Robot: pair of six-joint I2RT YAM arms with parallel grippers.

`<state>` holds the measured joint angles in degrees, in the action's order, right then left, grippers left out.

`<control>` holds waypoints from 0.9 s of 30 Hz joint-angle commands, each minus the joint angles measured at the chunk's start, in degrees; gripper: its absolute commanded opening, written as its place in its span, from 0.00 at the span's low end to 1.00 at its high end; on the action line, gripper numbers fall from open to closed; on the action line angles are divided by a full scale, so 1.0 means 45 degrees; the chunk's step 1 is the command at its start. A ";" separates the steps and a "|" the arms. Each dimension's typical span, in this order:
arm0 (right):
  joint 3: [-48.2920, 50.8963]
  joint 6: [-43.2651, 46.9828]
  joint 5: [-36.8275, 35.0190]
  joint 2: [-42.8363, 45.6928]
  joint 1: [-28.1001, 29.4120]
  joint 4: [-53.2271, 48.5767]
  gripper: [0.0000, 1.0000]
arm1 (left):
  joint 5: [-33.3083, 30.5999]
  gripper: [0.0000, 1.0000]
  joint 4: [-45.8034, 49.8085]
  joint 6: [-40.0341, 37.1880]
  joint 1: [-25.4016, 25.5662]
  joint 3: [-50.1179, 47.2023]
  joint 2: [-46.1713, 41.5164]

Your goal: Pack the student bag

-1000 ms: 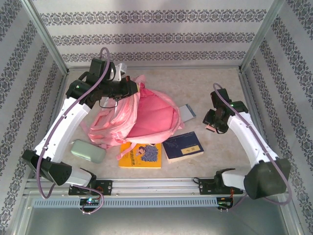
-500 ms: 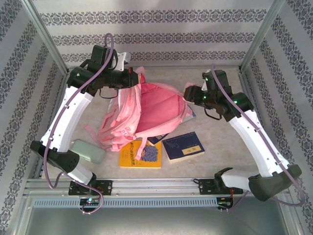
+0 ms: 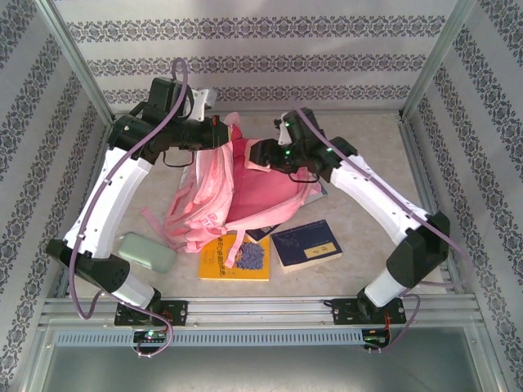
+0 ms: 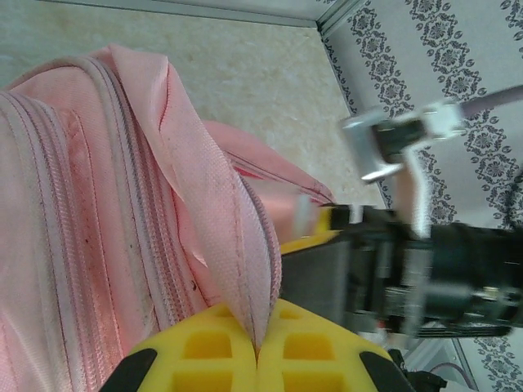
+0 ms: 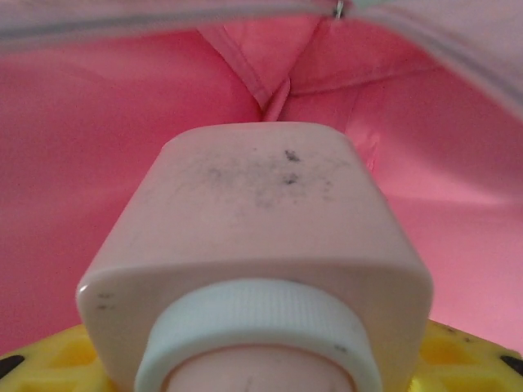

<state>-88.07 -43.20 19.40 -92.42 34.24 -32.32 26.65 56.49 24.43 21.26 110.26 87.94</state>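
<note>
We note bag (image 3: 245, 192) mid-counter (image 3: 364, 216), mouth held up, pink lining facing right arm. Left jaws fully closed, pinching fabric at bag's top rim. Right jaws part open, clamped on pink bottle (image 5: 257, 237), white cap toward camera, bottle inside bag mouth. Yellow book (image 3: 235, 260) and blue book (image 3: 306, 243) just beside bag's near edge. Pouch (image 3: 147, 251) near left arm.

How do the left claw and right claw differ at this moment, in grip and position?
The left claw is fully shut, pinching the student bag by its fabric rim; the right claw stands wider, gripping a pink bottle with a white cap. In the top view, the left claw sits at the bag's far-left edge; the right claw points into its open mouth. Both have yellow fingers.
</note>
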 commanded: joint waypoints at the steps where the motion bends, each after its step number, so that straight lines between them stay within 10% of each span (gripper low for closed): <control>1: 0.0128 -0.1015 0.0645 -0.0666 0.0550 0.1982 0.28 | 0.0342 0.00 -0.1596 -0.0054 -0.0114 -0.0062 -0.0940; 8: -0.1053 -0.2601 0.0395 -0.3156 0.1274 0.2638 0.34 | 0.0506 0.00 -0.1778 -0.0275 -0.0113 -0.0070 -0.0949; 14: -0.1230 -0.3685 0.0692 -0.4156 0.1408 0.4127 0.80 | 0.0241 0.00 -0.1674 -0.0461 -0.0153 0.0094 -0.0871; 27: -0.1344 -0.0352 -0.0719 -0.1886 0.1399 0.2189 0.85 | -0.0795 0.00 -0.1087 -0.0216 -0.0834 -0.0151 -0.0846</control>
<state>-92.12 -51.72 19.97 -107.85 40.36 -19.11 25.39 56.23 24.18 19.51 108.86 86.67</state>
